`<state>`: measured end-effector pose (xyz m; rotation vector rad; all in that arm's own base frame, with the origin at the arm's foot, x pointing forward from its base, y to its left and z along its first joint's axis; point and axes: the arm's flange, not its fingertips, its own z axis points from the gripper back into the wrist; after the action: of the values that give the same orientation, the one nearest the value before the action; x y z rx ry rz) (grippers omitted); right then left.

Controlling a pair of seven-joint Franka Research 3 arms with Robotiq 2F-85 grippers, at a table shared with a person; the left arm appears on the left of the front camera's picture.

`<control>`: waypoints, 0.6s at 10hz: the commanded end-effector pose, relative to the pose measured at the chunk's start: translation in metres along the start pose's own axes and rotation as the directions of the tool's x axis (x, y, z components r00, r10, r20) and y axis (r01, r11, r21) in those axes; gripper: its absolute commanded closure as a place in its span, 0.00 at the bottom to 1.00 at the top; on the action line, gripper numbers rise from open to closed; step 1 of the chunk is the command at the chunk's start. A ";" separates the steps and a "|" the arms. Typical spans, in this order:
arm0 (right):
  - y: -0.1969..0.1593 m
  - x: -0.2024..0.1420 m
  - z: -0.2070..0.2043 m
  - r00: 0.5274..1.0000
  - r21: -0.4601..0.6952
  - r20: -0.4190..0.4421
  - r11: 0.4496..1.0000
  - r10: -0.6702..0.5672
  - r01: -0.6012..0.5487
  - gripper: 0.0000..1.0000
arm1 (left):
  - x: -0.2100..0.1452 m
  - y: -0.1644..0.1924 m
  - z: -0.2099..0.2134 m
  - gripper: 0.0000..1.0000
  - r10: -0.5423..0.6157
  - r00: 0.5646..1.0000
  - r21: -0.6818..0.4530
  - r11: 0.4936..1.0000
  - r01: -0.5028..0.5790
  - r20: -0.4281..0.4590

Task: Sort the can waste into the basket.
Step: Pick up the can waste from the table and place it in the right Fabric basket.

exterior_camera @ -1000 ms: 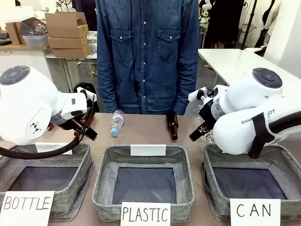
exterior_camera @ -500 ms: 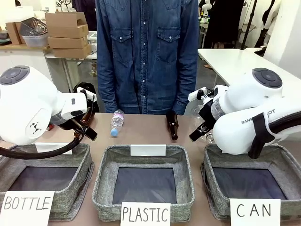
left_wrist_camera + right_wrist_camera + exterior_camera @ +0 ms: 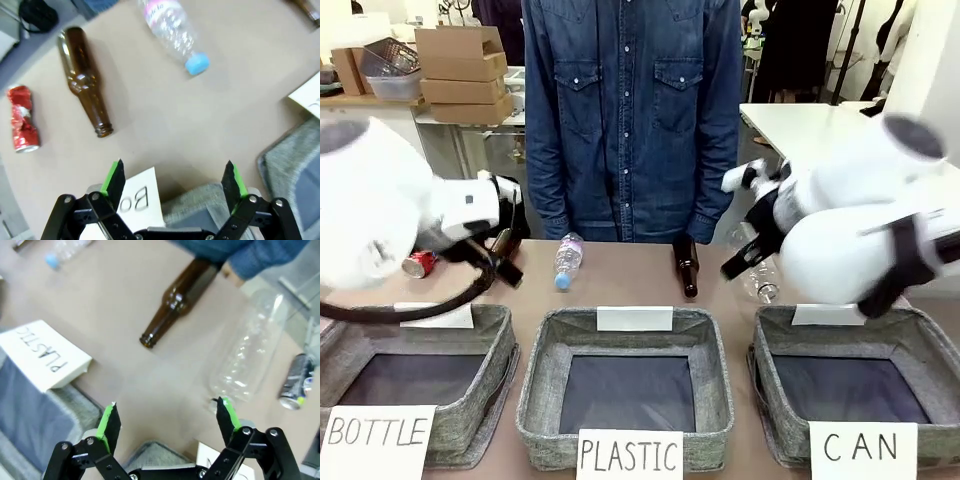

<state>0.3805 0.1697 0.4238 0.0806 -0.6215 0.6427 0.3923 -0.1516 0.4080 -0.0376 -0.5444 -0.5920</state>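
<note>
Left fingers stand wide apart and empty above the counter, far left of the basket marked CAN. Right fingers are also apart, over its far rim. The red can (dented) lies well left of it, and the dark can lies just beyond it. A person stands across.

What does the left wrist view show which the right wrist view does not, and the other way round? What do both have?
Left wrist view, not the right one: the dented red can, a brown bottle lying beside it, and the open left hand. Right wrist view, not the left one: the dark and silver can, a large clear bottle, the PLASTIC card and the open right hand. Both: the blue-capped plastic bottle, the table, and probably the second brown bottle, cut off at the left wrist view's corner.
</note>
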 end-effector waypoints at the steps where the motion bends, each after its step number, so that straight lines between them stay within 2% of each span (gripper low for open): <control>1: -0.006 -0.007 0.095 0.994 -0.025 0.079 0.997 0.070 -0.068 0.00 | -0.012 -0.029 0.115 0.00 0.018 0.993 0.012 1.000 -0.020 0.115; 2: 0.000 -0.019 0.133 0.985 -0.074 0.115 0.990 0.130 -0.122 0.00 | -0.034 -0.043 0.156 0.00 0.024 0.973 0.048 0.998 -0.036 0.229; 3: 0.007 -0.032 0.149 0.984 -0.126 0.099 0.983 0.150 -0.137 0.00 | -0.051 -0.059 0.175 0.00 0.014 0.958 0.094 0.995 -0.043 0.287; 4: 0.012 -0.043 0.153 0.982 -0.143 0.093 0.978 0.164 -0.150 0.00 | -0.061 -0.070 0.178 0.00 -0.040 0.944 0.110 0.994 0.004 0.329; 5: 0.014 -0.050 0.141 0.987 -0.230 0.051 0.963 0.154 -0.138 0.00 | 0.023 -0.031 0.156 0.00 0.006 0.977 0.054 0.998 -0.018 0.215; 6: 0.001 0.012 0.156 0.986 -0.106 0.116 0.989 0.120 -0.107 0.00 | 0.023 -0.031 0.156 0.00 0.006 0.977 0.054 0.998 -0.018 0.215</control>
<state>0.2937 0.1311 0.5682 -0.0680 -0.7847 0.7271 0.2878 -0.1630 0.5773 -0.0434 -0.8289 -0.5654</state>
